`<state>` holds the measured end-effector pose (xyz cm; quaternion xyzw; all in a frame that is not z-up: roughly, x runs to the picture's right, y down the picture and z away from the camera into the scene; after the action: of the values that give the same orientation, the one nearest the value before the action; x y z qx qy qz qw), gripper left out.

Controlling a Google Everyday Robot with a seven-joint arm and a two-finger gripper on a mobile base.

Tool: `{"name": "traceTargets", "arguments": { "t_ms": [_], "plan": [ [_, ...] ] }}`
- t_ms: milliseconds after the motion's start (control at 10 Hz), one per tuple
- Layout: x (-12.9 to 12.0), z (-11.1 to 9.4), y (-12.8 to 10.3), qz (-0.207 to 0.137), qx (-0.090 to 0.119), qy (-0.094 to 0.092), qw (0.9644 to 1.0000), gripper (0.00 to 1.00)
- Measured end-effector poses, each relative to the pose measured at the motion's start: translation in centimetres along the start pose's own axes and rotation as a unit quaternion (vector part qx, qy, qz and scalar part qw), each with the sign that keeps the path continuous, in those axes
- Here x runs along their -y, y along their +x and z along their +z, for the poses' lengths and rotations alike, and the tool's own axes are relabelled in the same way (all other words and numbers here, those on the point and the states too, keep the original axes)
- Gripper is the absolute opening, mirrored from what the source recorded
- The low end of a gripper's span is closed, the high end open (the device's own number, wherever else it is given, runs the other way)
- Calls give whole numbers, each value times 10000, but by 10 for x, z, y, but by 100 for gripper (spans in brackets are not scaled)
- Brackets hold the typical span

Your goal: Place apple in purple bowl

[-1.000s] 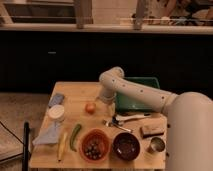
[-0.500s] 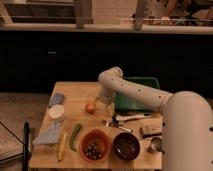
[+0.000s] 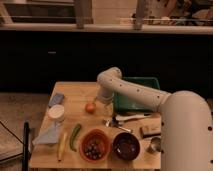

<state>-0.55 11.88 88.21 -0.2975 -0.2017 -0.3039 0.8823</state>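
The apple (image 3: 90, 107) is a small orange-red fruit lying on the wooden table (image 3: 75, 92), left of centre. My gripper (image 3: 101, 100) hangs at the end of the white arm just right of the apple and slightly behind it, close to it. The purple bowl (image 3: 126, 145) sits at the table's front edge, right of the orange bowl (image 3: 94, 146), which holds dark berries. The arm reaches in from the lower right and crosses above the table's right half.
A green bin (image 3: 141, 85) stands at the back right. Metal utensils (image 3: 122, 120) lie mid-table, a small metal cup (image 3: 154, 145) and a brown block (image 3: 150, 130) at the front right. A white cup (image 3: 56, 113), a blue sponge (image 3: 56, 99), a cloth, a banana (image 3: 62, 145) and a green vegetable (image 3: 75, 136) lie on the left.
The arm has shifted slightly, bringing the gripper a little lower and closer to the apple. The apple and the bowls have not moved.
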Motion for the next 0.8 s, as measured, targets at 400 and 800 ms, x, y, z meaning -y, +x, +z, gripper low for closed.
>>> {"name": "traceTargets", "arguments": {
  "t_ms": [400, 800],
  "plan": [
    [14, -3, -10, -243, -11, 114, 9996, 80],
    [28, -2, -19, -532, 114, 152, 9984, 80]
  ]
}}
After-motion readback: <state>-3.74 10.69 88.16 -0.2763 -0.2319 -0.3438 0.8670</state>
